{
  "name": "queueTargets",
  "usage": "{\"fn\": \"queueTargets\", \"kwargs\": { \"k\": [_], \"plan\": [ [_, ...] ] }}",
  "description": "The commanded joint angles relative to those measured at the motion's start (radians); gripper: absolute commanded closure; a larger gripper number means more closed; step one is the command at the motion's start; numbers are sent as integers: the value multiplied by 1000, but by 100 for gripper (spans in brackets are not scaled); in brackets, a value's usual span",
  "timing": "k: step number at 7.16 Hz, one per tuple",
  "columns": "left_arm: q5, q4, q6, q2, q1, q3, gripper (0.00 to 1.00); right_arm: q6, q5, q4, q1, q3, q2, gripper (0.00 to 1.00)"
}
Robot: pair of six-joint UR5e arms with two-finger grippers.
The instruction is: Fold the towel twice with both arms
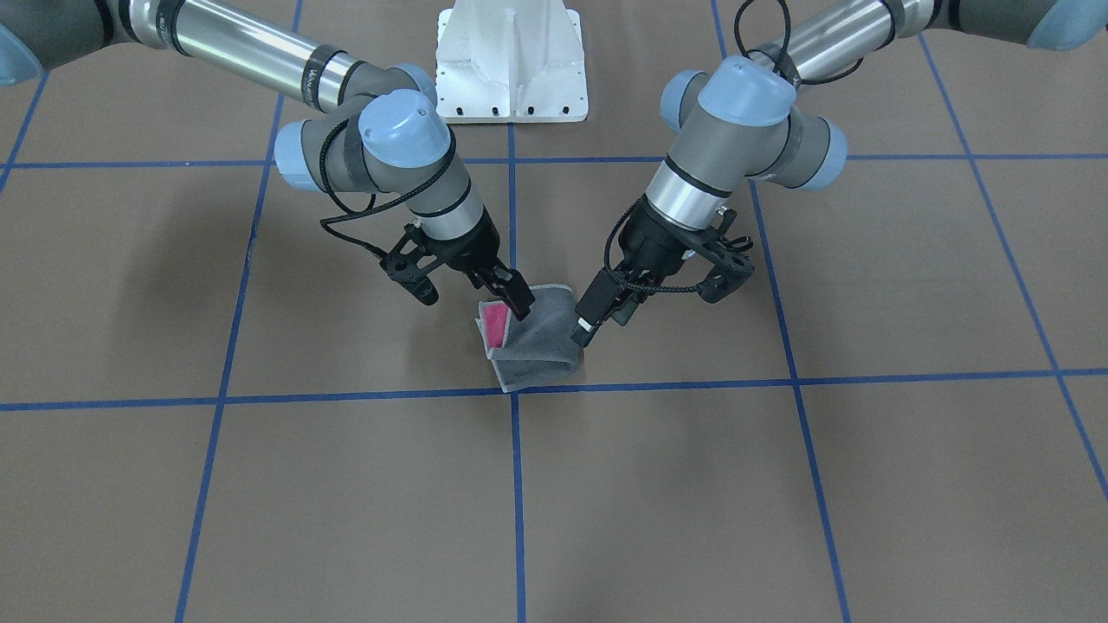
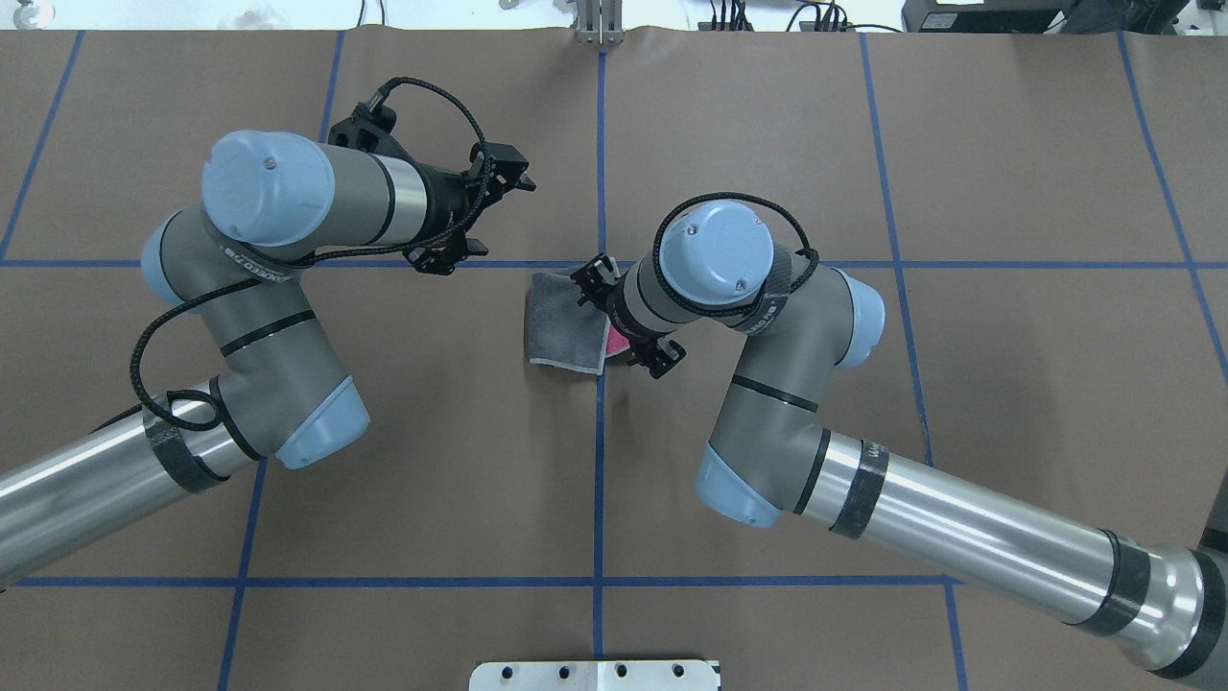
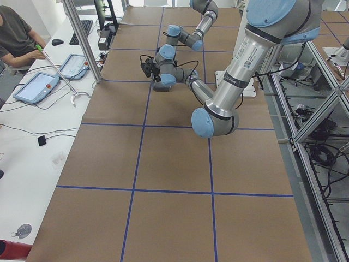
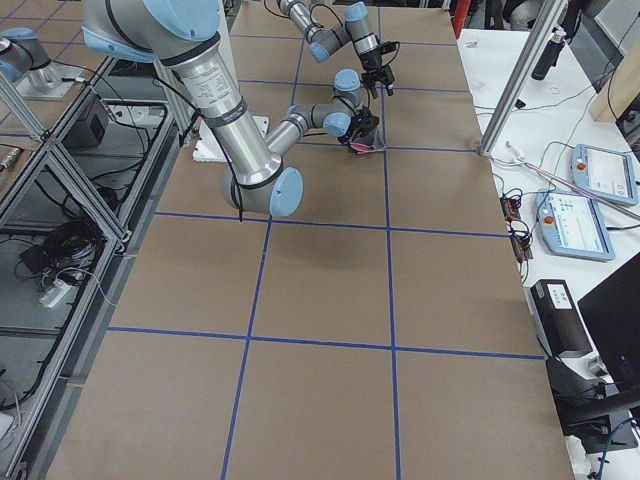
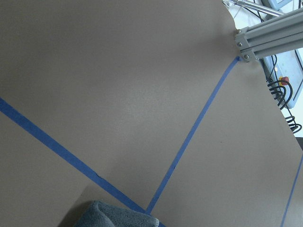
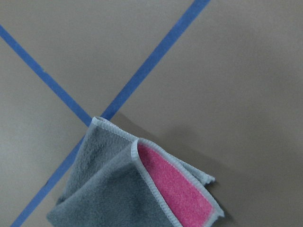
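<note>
The towel (image 1: 537, 346) lies folded small on the brown table by a blue tape crossing, dark grey face up, with a strip of pink showing at one edge. It also shows in the overhead view (image 2: 566, 321), the right wrist view (image 6: 118, 189), and as one corner in the left wrist view (image 5: 118, 217). My right gripper (image 1: 518, 305) hangs just over the towel's pink edge (image 2: 592, 278); its jaws look parted and hold nothing. My left gripper (image 1: 597, 324) is raised higher beside the towel's other edge (image 2: 508, 171), open and empty.
The white bolted pedestal (image 1: 511, 61) stands at the robot's side of the table. Blue tape lines (image 1: 515, 391) grid the brown surface. An aluminium post (image 5: 265, 38) stands at the table's far edge. An operator (image 3: 16, 33) sits at a side table with tablets (image 3: 35, 87).
</note>
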Motion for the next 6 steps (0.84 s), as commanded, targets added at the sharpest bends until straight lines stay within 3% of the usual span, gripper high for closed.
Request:
{"fn": "queueTargets", "kwargs": {
  "k": [1, 4, 6],
  "plan": [
    [-12, 0, 0, 25, -6, -26, 0, 85, -52, -3, -45, -8, 13, 0],
    [-11, 0, 0, 25, -6, -28, 0, 164, -134, -6, -87, -13, 13, 2],
    [-11, 0, 0, 26, -6, -26, 0, 184, -155, -6, -89, -34, 21, 16]
  ]
}}
